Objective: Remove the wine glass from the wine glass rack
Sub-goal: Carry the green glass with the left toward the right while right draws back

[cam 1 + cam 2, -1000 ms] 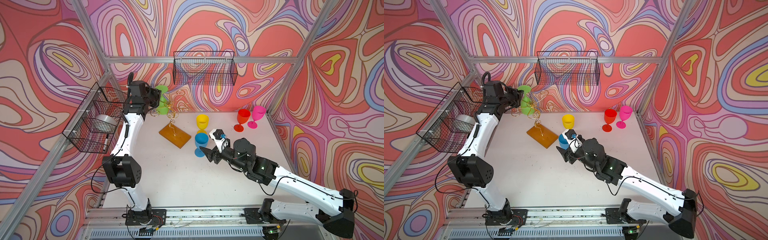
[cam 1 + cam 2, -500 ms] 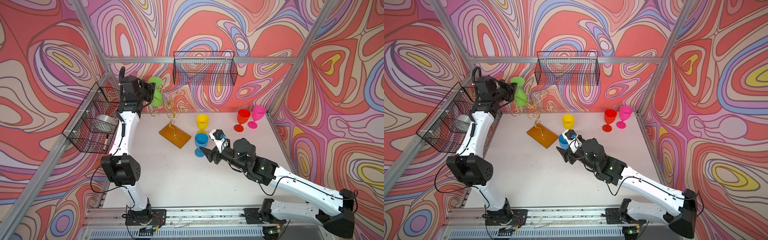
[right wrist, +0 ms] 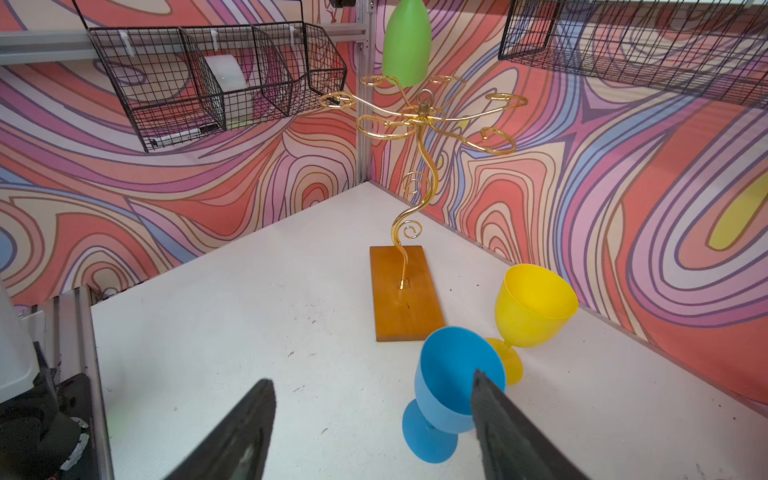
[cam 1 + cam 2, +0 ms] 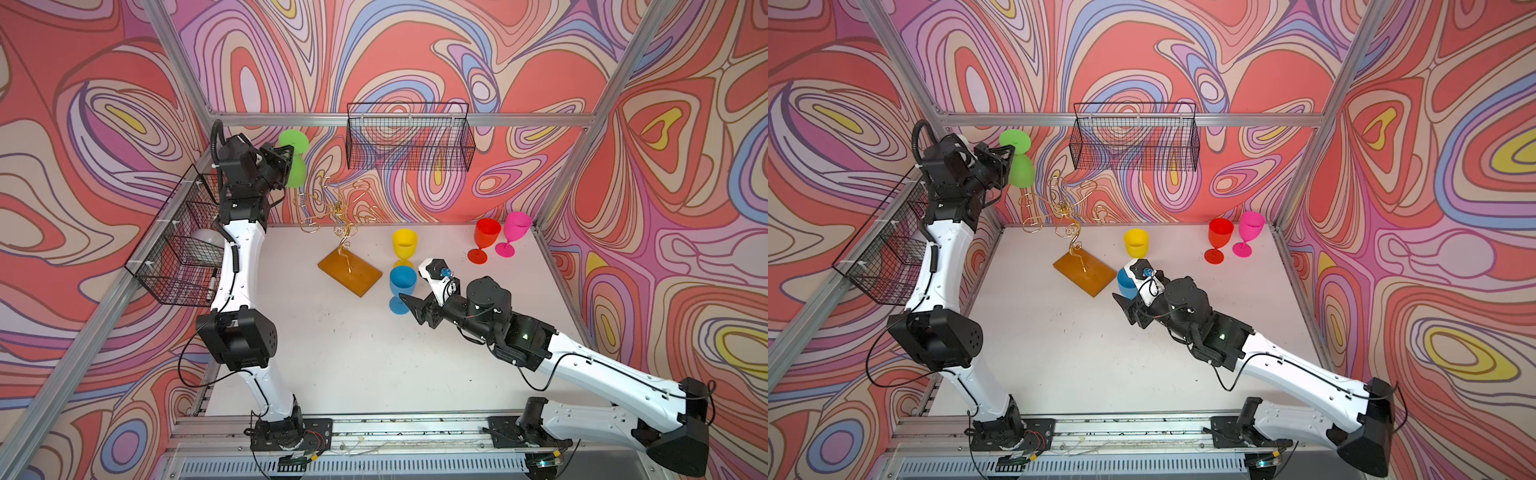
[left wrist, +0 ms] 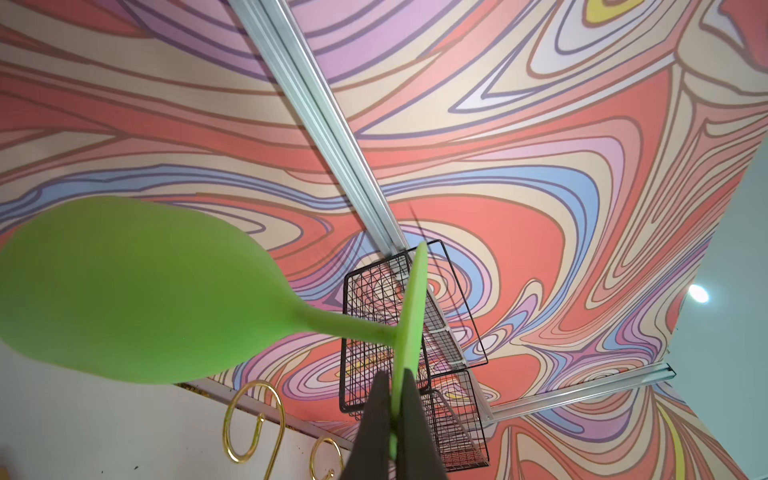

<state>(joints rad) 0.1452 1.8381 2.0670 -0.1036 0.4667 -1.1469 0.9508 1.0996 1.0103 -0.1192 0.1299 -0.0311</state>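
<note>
My left gripper [image 4: 288,154] [image 4: 1008,154] is shut on the foot of the green wine glass [image 4: 296,167] [image 4: 1022,170], high at the back left. In the left wrist view its fingers [image 5: 409,411] pinch the rim of the glass's flat foot, and the bowl [image 5: 124,291] sticks out sideways. The wine glass hangs mouth down, up and left of the wine glass rack [image 4: 338,210] [image 4: 1065,210] [image 3: 419,112], apart from its gold loops [image 5: 253,419]. The rack's amber base [image 4: 350,272] [image 3: 405,295] lies flat on the table. My right gripper [image 4: 413,297] [image 3: 372,378] stands open, high over the table.
A blue glass [image 4: 402,284] [image 3: 453,374] stands on the table, well below the right fingers, a yellow glass [image 4: 404,245] [image 3: 534,307] behind it. Red [image 4: 484,239] and pink [image 4: 515,228] glasses stand at the back right. Black wire baskets hang on the back wall [image 4: 409,137] and left wall [image 4: 183,249].
The left gripper has carried the green wine glass up and to the left, away from the rack's arms. The right arm has not moved.
</note>
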